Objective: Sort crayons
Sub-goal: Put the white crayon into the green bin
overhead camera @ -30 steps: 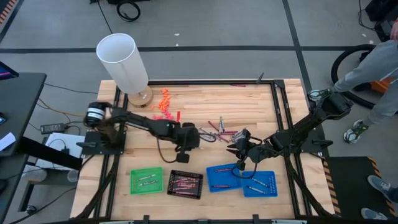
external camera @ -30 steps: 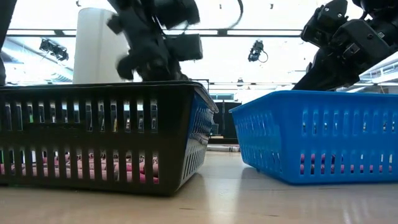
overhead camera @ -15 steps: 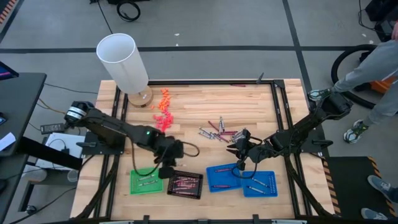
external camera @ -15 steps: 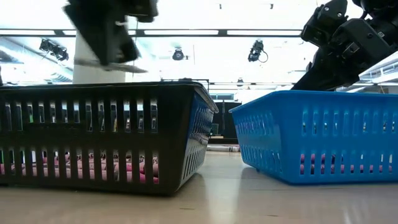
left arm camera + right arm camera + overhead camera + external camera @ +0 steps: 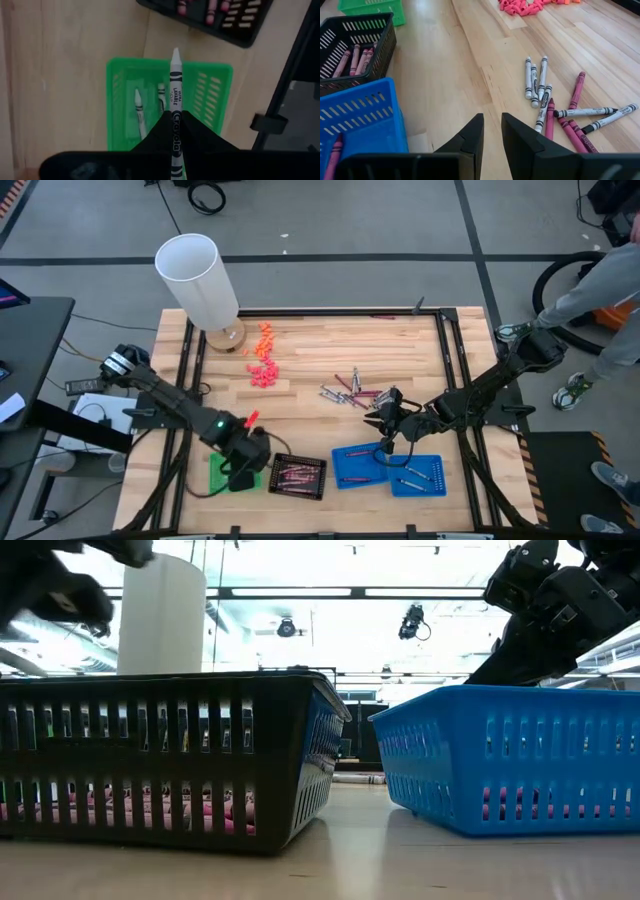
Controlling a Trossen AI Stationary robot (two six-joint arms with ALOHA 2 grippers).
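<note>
While the left gripper [image 5: 176, 131], clenched on a white crayon [image 5: 175, 95], hangs over the green tray [image 5: 120, 75], delivery looks in hand, needing lowering and release; right gripper [image 5: 492, 131], slightly parted, empty, waits right of that tray.

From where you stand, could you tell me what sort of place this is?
Probably a robotics lab or workshop: two arms are mounted at a wooden table on a bare grey floor, ceiling strip lights run across an open room, and sorting trays and loose crayons are set out as a test.
</note>
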